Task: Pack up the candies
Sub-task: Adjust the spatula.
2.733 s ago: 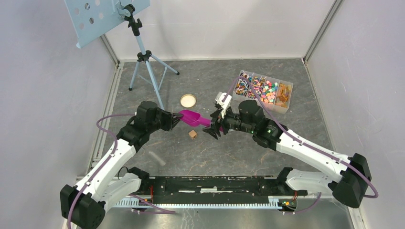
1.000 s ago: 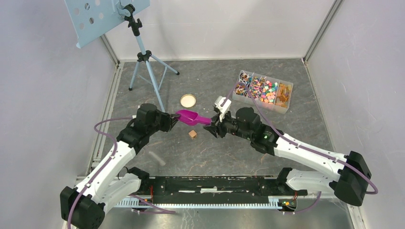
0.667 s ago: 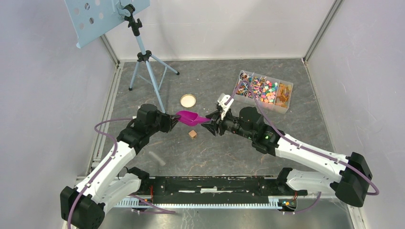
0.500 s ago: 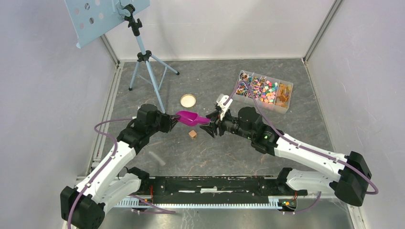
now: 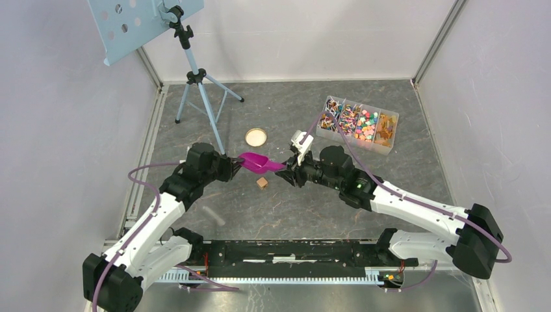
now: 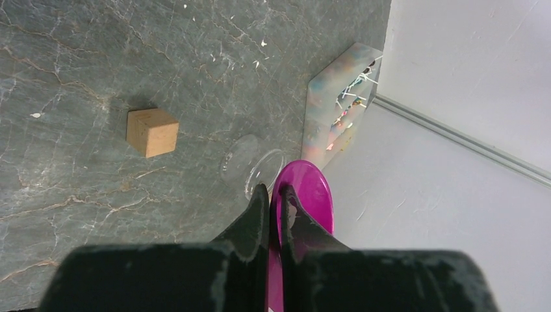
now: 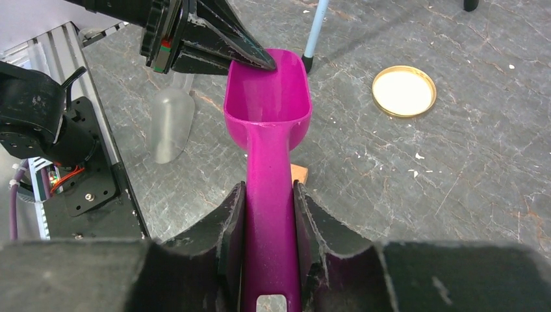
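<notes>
- Your right claw (image 7: 268, 195) is clamped tight on the handle of the magenta scoop (image 7: 268, 91), while your left claw (image 6: 273, 192) is pinched shut on the rim of its bowl.
- Both arms hold the one scoop above the bench (image 5: 312, 214). I read this as a handover, leaving the right arm with the handle for digging.
- The scoop's long axis runs left to right across the bench, bowl toward the left arm and handle toward the right. The bowl faces up and is empty.
- The candies (image 5: 357, 122) sit sorted in the clear compartment box (image 5: 394, 136) at the far right, well apart from the scoop. Each is too small to show a heading, but the box's long side slants from far-left to near-right.
- A wooden cube (image 5: 262, 183) lies on the bench just beside the scoop.
</notes>
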`<move>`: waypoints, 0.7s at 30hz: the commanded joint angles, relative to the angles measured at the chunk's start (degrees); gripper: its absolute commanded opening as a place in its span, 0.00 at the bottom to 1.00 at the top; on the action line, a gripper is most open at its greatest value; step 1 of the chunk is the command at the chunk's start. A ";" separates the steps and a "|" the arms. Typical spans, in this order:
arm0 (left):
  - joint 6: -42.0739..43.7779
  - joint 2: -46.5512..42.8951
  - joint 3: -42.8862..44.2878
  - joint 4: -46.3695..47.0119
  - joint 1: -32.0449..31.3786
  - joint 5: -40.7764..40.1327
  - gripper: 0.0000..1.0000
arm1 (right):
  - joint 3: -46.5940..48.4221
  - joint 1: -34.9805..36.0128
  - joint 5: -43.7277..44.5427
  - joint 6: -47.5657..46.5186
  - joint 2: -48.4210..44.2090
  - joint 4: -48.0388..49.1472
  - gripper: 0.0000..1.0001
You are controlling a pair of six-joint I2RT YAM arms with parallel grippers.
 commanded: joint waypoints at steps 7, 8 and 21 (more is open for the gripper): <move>1.93 -2.31 0.00 4.70 -0.30 -0.90 0.74 | 3.43 -0.39 6.36 -1.07 -4.94 -2.63 0.00; 3.78 -2.30 0.51 4.97 -0.37 -1.21 0.77 | 5.07 -0.78 8.83 -1.47 -5.07 -5.59 0.00; 44.75 6.12 13.12 4.74 -0.30 8.29 1.00 | 24.96 -19.62 24.35 -4.95 -1.64 -37.58 0.00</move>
